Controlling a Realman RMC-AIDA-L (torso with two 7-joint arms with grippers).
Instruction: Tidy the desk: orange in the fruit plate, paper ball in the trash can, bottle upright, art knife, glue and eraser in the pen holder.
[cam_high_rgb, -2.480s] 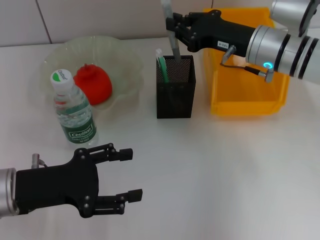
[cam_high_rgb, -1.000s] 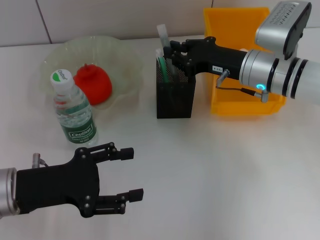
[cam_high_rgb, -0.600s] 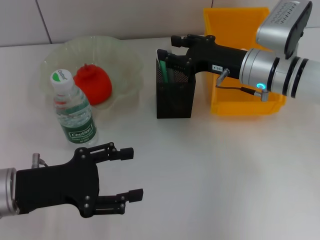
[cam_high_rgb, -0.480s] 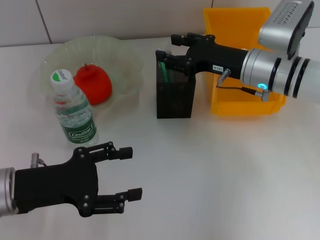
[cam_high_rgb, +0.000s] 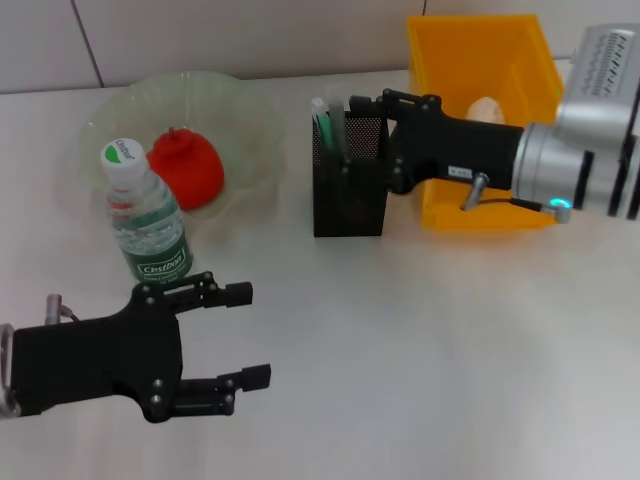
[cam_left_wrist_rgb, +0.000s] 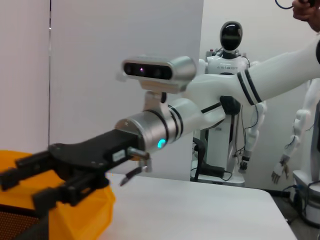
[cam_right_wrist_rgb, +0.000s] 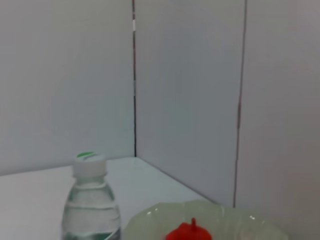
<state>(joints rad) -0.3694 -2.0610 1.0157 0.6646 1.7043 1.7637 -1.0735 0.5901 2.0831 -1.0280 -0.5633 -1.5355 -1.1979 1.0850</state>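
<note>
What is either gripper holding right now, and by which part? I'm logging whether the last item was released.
Nothing. The right gripper is open beside the pen holder, and the left gripper hangs open over the table near the bottle.

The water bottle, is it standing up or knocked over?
Upright. The bottle stands on its base beside the fruit plate, cap on top.

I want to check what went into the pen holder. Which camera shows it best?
The head view: the black mesh pen holder stands whole between the fruit plate and the yellow bin, with a green and a grey item sticking out. The left wrist view catches only a dark mesh corner; the right wrist view misses it.
</note>
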